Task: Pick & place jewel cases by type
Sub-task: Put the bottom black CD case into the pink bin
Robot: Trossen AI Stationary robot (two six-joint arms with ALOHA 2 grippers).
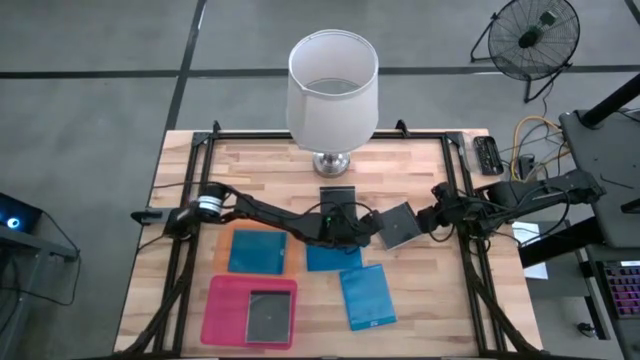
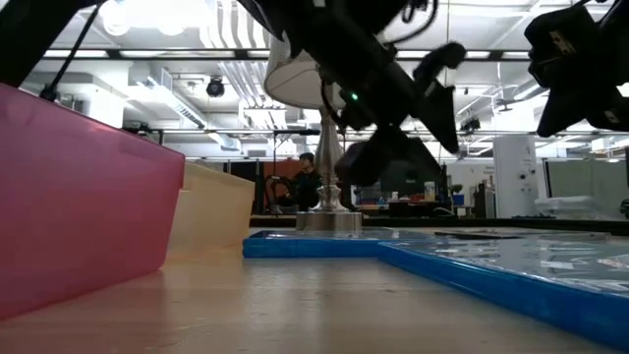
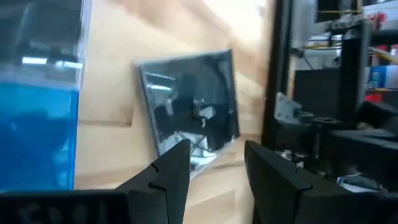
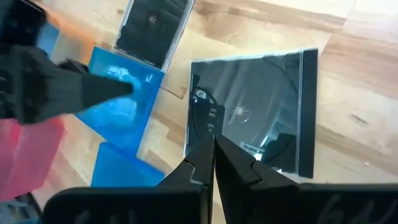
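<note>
We look first at the dark grey, glossy square jewel case [image 1: 399, 226] that lies flat near the right edge of the counter, between the two arms. The left pincer [image 3: 214, 165] hangs just over its near edge with the fingers half apart and nothing between them; we judge that it is lining up to take this case, because the grey ones belong apart from the blue ones. The right pincer [image 4: 214, 163] waits above the same case, fully closed and empty.

Another dark case [image 1: 337, 196] lies toward the far edge, in front of the lamp with a white shade [image 1: 332, 85]. Two bright blue opaque cases [image 1: 258, 250] lie near the middle, a third in the orange bin, and one grey case [image 1: 270, 315] rests already in the high-sided pink bin [image 1: 222, 310] at the near left corner.

The counter [image 1: 420, 310] is of pale wooden planks with a black frame. Beyond it we see a grey floor, a standing fan [image 1: 528, 36] and a workshop room.
</note>
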